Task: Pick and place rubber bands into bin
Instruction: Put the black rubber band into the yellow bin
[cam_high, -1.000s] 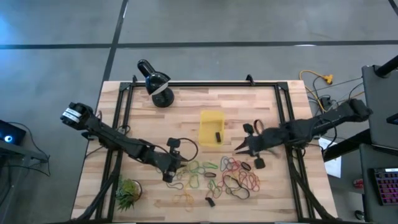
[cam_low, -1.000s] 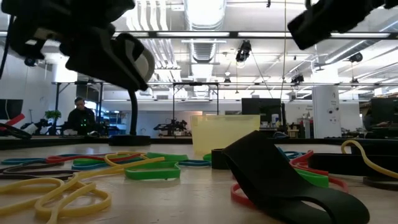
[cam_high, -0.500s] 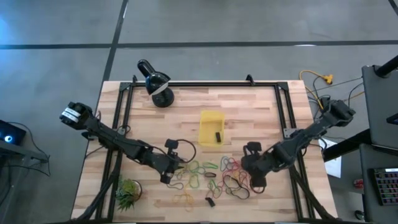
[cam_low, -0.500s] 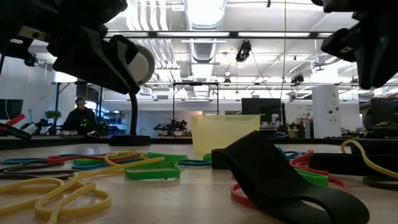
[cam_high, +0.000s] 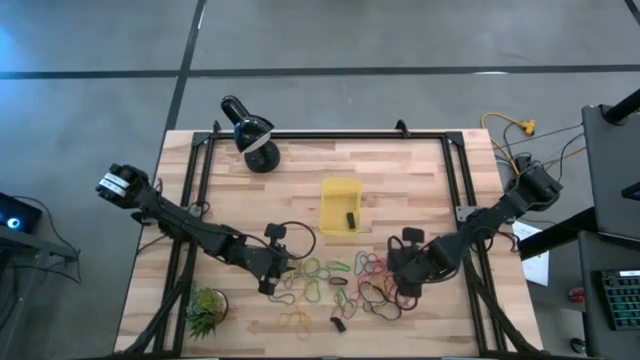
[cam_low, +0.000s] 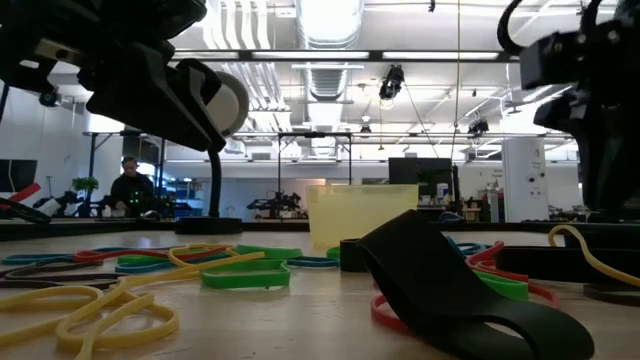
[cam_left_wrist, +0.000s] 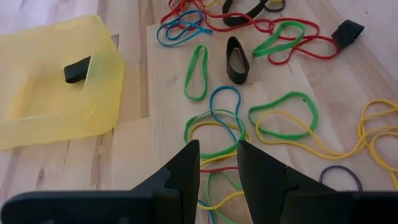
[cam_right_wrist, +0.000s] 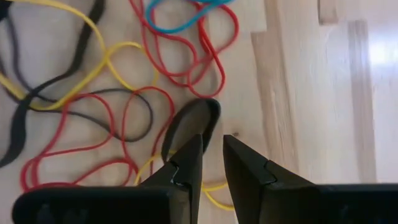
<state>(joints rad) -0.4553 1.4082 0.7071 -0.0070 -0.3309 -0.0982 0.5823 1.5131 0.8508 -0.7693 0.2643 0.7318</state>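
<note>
We see the rubber bands (cam_high: 345, 280) strewn flat on the tabletop (cam_high: 400, 175) just in front of the bin (cam_high: 339, 206). Our right hand (cam_right_wrist: 211, 158) hovers slightly parted over a black band (cam_right_wrist: 186, 127), gripping nothing. Our left hand (cam_left_wrist: 217, 163), narrowly open and empty, hangs over green and yellow loops.

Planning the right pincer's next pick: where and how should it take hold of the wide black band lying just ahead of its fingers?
Grip the wide black band across its near end, coming straight down from above. It lies flat as a narrow loop on the table, so the right pincer, its fingers slightly apart, can straddle that strip.
</note>
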